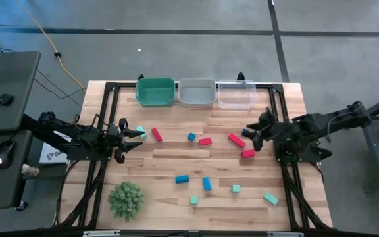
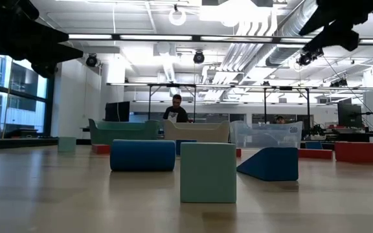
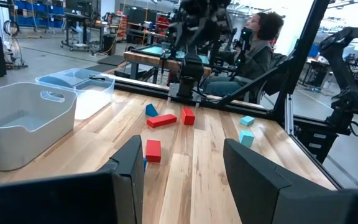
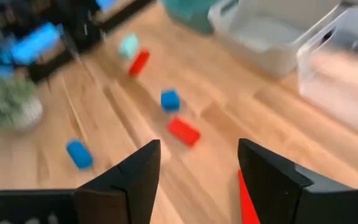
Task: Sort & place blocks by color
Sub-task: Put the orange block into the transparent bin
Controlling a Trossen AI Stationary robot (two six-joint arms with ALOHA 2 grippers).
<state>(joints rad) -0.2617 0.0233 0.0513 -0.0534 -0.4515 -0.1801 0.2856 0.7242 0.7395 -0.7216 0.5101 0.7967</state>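
A wooden table [image 1: 196,164] seen from above holds three bins in a row along its far edge: a green bin [image 1: 155,91], a grey bin [image 1: 197,92] and a clear bin [image 1: 236,93], all apparently empty, so the sorting looks barely begun. Near the front left corner stands a green plant ball [image 1: 126,199], which is not part of the job. The blocks lie loose across the tabletop, red ones mostly in the middle and right, blue and teal ones nearer the front. The right gripper [image 1: 252,136] hovers over the right side of the table with its fingers spread wide and nothing between them; a red bar [image 1: 236,139] lies just beside it and a second red block [image 1: 247,153] sits close on the front side. The step in hand seems to be reaching for that red bar; the next move calls for lowering over it and closing. The left gripper [image 1: 135,133] waits at the left side, fingers parted and empty, with a teal block [image 1: 141,131] and a red block [image 1: 156,135] just beside its tips.
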